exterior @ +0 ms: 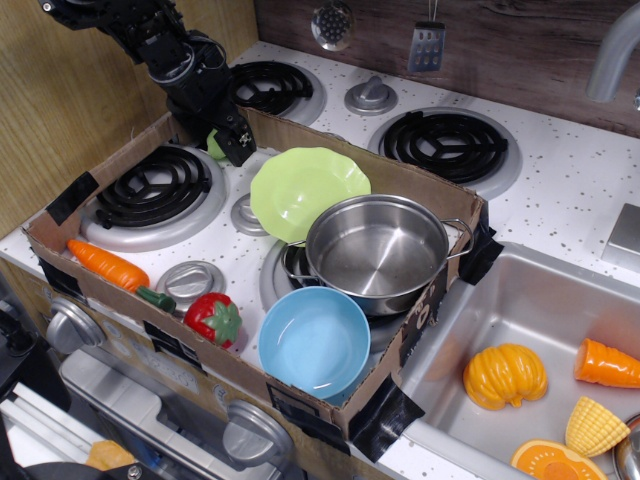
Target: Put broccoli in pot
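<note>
At back-left box corner, end effector (232, 140) masks broccoli (213, 147); jaw state unclear. Risk: weak pinch, drop short of pot (377, 251).

Black claw (228, 137) over broccoli (214, 147), well apart from empty pot (377, 251).

A white speckled toy stovetop (560, 190) fills the scene, set with black coil burners (445, 138) and grey knobs (371, 96). Behind it runs a dark wood-grain back wall (520, 50), where a round strainer (331, 24) and a small spatula (427, 44) hang. A light wooden panel (60, 100) stands at the left. At lower right sits a steel sink (500, 300) beneath a grey faucet (612, 50).
</note>
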{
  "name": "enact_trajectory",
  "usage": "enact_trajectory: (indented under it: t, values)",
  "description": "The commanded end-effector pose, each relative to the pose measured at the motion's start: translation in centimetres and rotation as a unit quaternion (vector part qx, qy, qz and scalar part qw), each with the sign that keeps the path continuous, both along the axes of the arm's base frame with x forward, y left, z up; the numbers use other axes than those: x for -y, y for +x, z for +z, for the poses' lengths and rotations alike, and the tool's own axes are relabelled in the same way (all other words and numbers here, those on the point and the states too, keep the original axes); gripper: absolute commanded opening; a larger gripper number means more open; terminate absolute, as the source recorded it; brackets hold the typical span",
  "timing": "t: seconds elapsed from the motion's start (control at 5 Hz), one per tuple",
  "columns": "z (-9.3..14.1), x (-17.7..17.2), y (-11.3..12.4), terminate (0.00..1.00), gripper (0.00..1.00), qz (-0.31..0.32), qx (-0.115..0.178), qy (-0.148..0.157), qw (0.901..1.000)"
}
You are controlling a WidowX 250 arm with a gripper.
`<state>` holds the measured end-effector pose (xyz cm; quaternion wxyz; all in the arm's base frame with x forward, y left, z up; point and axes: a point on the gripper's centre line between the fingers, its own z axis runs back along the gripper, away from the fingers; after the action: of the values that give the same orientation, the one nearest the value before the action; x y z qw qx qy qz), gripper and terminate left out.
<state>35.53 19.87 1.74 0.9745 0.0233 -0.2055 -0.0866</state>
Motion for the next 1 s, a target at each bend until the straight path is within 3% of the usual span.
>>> enact_trajectory:
  t: [0.0, 0.4, 0.8]
  values:
    - [0.8, -0.6, 0.9, 0.0, 0.0, -0.012, 0.024, 0.012, 0.9996]
    - [3.1, 0.9, 0.0, 0.0, 0.0, 0.008, 0.016, 0.03, 0.9994]
    - [9.3, 4.8, -0.7, 0.0, 0.0, 0.046, -0.016, 0.086, 0.9951]
